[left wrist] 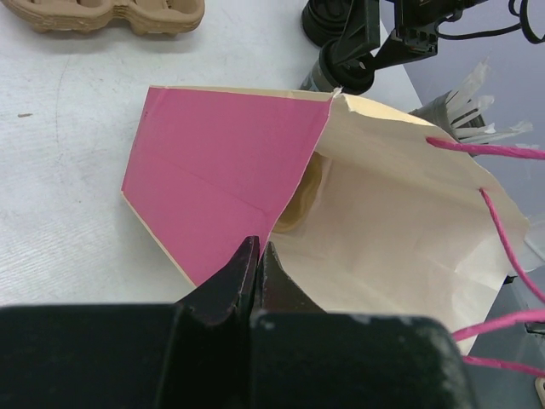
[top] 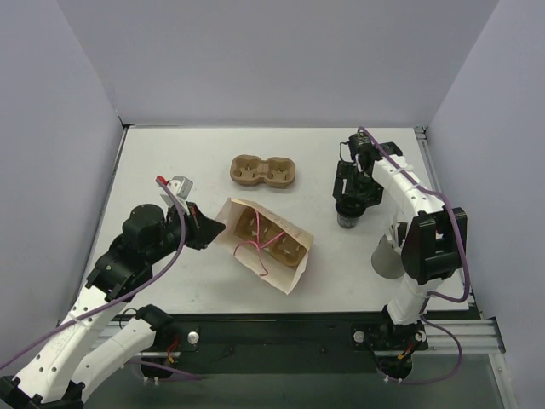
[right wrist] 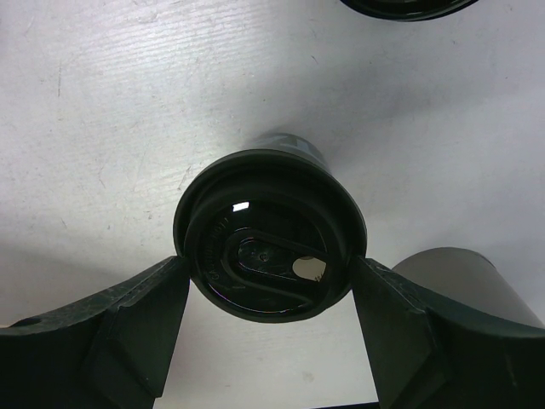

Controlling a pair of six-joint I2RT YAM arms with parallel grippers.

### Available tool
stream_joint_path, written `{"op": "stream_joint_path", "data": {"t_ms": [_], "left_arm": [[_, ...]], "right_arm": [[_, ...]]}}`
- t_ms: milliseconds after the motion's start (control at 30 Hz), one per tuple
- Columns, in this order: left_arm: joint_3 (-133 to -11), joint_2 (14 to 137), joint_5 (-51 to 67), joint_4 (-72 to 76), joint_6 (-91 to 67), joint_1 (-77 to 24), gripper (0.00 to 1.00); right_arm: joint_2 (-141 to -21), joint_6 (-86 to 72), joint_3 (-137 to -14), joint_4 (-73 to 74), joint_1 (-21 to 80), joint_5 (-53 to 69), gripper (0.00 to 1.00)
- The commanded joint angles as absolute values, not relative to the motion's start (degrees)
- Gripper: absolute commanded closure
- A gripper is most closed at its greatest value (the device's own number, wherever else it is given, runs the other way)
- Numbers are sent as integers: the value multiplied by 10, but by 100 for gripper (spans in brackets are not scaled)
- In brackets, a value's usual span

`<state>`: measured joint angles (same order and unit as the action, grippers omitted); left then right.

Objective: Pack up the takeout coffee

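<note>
Your left hand (left wrist: 258,264) is clamped fully shut on the edge of the paper bag (left wrist: 221,170), at the bag's 9 o'clock side in the top view. The bag lies on its side on the surface (top: 170,162), its mouth turned up to the overhead camera. A brown pulp tray (top: 266,234) sits inside it, and the pink cord handles (top: 255,251) trail across the opening. A second pulp tray (top: 264,170) rests apart at the bag's 12 o'clock.

The takeout coffee (right wrist: 255,204), a black lidded cup, stands upright on the surface at the bag's 3 o'clock, well outside the bag. Your right hand (right wrist: 271,271) is down over it with the jaws spread wide, one to each side of the lid. The fingers (right wrist: 140,319) sit right at the rim at its 9 and 3 o'clock. You cannot tell from these views whether they press on the cup or only flank it. A grey cylinder (right wrist: 464,277) stands just beside the cup, at its 5 o'clock in the overhead view.
</note>
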<state>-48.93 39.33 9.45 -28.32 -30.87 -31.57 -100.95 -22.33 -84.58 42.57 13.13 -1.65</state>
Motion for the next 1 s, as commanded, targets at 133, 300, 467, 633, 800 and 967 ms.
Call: {"op": "stream_joint_path", "data": {"t_ms": [133, 300, 467, 633, 800, 967], "left_arm": [[-525, 400, 88, -277, -318, -318, 100], [-533, 404, 76, -298, -324, -318, 100], [-533, 406, 71, -301, -326, -318, 100], [-534, 407, 72, -301, -325, -318, 100], [-534, 406, 73, -300, -326, -318, 100], [-535, 405, 74, -304, -327, -318, 100]], "right_arm": [[-991, -236, -833, 450, 141, -79, 22], [-969, -249, -828, 456, 141, -92, 19], [-953, -247, -824, 456, 142, -98, 17], [-952, -242, -826, 459, 142, -104, 17], [-957, -235, -825, 463, 142, -112, 17], [-974, -224, -829, 461, 142, -113, 17]]}}
